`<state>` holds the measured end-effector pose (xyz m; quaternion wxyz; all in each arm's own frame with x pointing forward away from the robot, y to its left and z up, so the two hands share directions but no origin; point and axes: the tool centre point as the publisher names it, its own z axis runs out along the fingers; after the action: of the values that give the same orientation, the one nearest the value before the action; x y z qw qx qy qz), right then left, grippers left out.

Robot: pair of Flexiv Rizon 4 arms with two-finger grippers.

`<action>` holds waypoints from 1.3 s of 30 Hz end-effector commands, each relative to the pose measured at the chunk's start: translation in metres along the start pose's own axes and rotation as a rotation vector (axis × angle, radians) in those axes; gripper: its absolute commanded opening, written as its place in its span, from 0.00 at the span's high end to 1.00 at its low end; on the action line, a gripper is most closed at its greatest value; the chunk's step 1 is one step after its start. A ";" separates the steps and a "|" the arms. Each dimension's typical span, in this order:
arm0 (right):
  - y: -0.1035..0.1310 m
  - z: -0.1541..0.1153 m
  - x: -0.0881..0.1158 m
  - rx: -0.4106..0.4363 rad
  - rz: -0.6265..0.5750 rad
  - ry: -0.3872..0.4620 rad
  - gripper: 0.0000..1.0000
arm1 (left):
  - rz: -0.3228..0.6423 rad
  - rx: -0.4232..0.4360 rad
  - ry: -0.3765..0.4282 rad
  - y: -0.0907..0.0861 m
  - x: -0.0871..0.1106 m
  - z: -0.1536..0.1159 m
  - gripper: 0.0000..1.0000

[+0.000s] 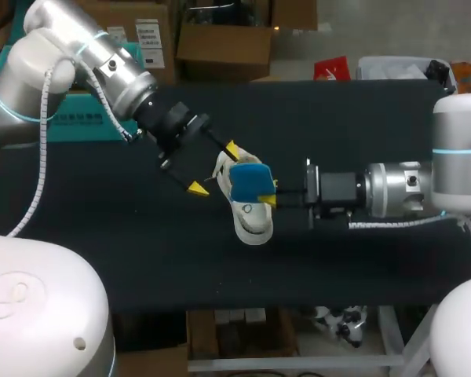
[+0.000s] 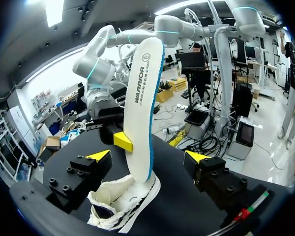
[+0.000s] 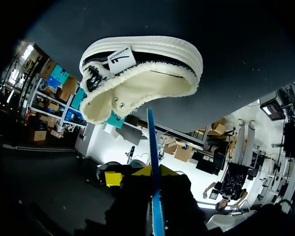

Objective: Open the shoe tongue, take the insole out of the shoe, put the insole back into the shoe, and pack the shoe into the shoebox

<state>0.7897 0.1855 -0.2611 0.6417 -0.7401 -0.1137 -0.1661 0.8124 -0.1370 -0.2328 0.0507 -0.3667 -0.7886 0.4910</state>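
Fingers of the left gripper are spread wide, nothing gripped. On the black desk a white canvas shoe is laid; a white, blue-backed foam insole, upright at its opening, is pinched by right gripper fingers.

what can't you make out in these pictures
- Shoebox: in the head view the left arm covers part of it.
- Lower end of the insole: in the head view the insole itself covers it.
- Far finger of the right hand: in the left wrist view it is behind the insole.
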 end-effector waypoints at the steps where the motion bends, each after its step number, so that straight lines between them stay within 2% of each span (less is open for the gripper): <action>1: -0.001 0.001 -0.004 -0.022 -0.015 0.023 1.00 | 0.009 -0.013 -0.315 0.001 0.006 0.022 0.00; 5: 0.000 -0.001 -0.006 -0.031 -0.039 0.064 1.00 | 0.025 -0.008 -0.369 0.004 0.008 0.031 0.00; 14: 0.004 -0.001 -0.007 -0.037 -0.046 0.090 1.00 | 0.018 -0.007 -0.408 0.011 0.002 0.033 0.44; 20: 0.005 0.000 -0.007 -0.044 -0.051 0.094 1.00 | 0.011 -0.011 -0.417 0.014 0.000 0.044 0.45; 23: 0.005 0.002 -0.006 -0.047 -0.053 0.095 1.00 | 0.018 -0.008 -0.421 0.014 -0.001 0.047 0.50; 26: 0.004 0.003 -0.007 -0.051 -0.055 0.094 1.00 | 0.025 -0.011 -0.419 0.013 -0.001 0.049 0.51; 29: 0.004 0.004 -0.007 -0.055 -0.056 0.090 1.00 | 0.028 -0.012 -0.427 0.013 -0.001 0.050 0.57; 33: 0.003 0.004 -0.008 -0.060 -0.054 0.090 1.00 | 0.028 -0.017 -0.431 0.013 -0.001 0.050 0.71; 36: 0.003 0.004 -0.008 -0.066 -0.053 0.089 1.00 | 0.031 -0.020 -0.436 0.013 -0.002 0.050 0.87; 37: 0.003 0.004 -0.008 -0.067 -0.052 0.089 1.00 | 0.031 -0.020 -0.436 0.013 -0.002 0.050 0.88; 39: 0.003 0.004 -0.008 -0.069 -0.053 0.089 1.00 | 0.030 -0.026 -0.436 0.013 -0.002 0.050 0.81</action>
<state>0.7859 0.1887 -0.2688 0.6176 -0.7490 -0.1000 -0.2181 0.8021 -0.1712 -0.2674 -0.1198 -0.2731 -0.7827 0.5463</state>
